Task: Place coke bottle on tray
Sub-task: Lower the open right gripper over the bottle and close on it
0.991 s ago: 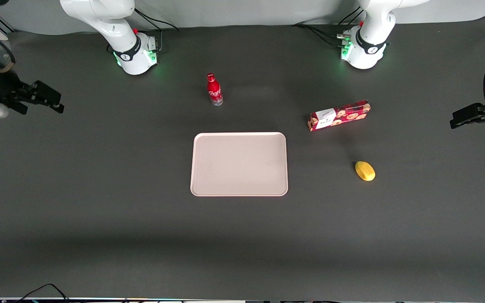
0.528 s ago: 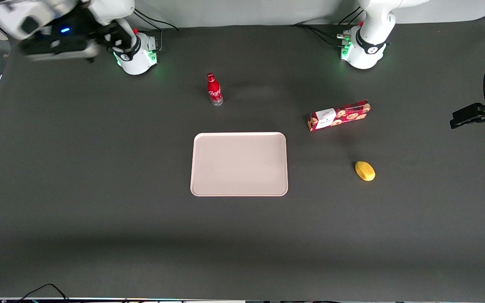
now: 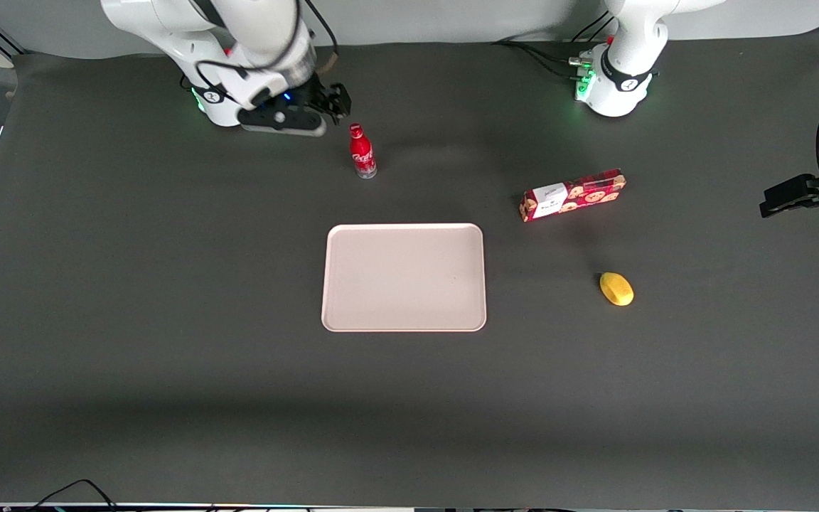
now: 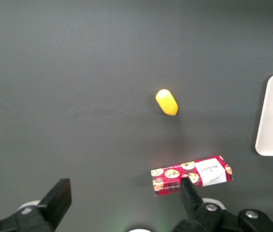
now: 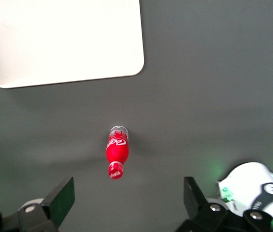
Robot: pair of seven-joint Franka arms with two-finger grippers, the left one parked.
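Coke bottle [image 3: 362,151] stands upright on the dark table [image 3: 168,284], apart from the tray [image 3: 403,277] and farther from the front camera than it. Tray carries nothing. Gripper [image 3: 335,104] hangs above the table much higher than the bottle's cap, fingers [image 5: 61,197] spread wide, holding nothing. Cookie box [image 3: 572,195] and yellow lemon-like object [image 3: 616,289] lie toward the parked arm's end, well apart from the bottle.

Matt dark bench [image 3: 168,299]; smooth matt plastic tray [image 3: 404,277]; glossy coke bottle [image 3: 362,151] below the open-fingered black gripper [image 3: 335,103]; printed cardboard cookie box [image 3: 573,194].
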